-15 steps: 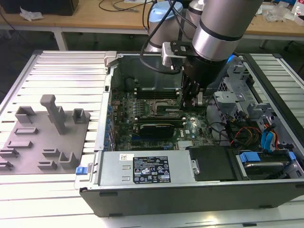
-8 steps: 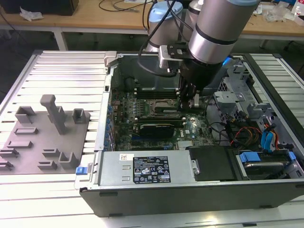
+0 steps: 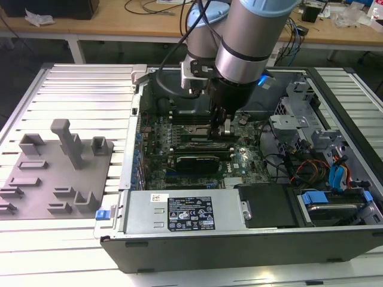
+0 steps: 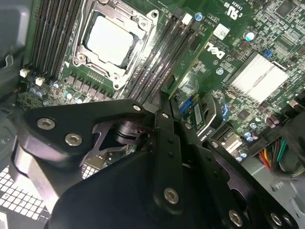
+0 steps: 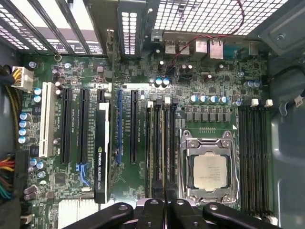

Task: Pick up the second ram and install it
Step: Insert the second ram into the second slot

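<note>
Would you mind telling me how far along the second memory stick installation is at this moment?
Pick-up looks done: the black gripper is inside the open computer case, closed on the long green circuit-board ram stick by its upper edge. In hand: the stick stands on edge at the black memory slots beside the silver processor socket. Left: whether it is fully seated and latched cannot be told, and the gripper has not let go.

Green ram stick (image 4: 183, 71) edge-on between closed fingers (image 4: 167, 138)

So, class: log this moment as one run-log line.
gripper: shut on second ram | place: memory slots beside processor socket | seating: cannot tell
</note>
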Controlling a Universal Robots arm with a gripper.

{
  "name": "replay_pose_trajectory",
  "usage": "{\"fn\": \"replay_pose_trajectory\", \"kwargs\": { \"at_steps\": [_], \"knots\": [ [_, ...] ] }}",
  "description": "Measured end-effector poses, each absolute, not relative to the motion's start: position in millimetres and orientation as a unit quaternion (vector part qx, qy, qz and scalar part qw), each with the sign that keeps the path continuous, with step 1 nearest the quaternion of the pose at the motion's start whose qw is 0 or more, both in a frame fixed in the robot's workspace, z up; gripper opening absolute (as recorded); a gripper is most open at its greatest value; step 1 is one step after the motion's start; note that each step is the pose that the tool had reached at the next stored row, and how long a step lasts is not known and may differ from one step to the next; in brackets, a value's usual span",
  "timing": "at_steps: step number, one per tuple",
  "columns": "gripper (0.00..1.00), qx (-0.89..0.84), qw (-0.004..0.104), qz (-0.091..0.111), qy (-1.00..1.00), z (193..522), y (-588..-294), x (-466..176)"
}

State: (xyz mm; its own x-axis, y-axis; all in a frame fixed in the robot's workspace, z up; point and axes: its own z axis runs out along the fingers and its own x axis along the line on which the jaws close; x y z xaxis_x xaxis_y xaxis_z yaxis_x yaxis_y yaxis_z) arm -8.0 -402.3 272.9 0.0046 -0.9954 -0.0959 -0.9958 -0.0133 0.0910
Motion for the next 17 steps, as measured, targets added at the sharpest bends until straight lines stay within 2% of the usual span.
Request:
{"fn": "replay_pose_trajectory", "kwargs": {
  "at_steps": [17],
  "knots": [
    [0.13, -0.707, 0.0, 0.064, 0.704, 242, -393, -16]
  ]
}}
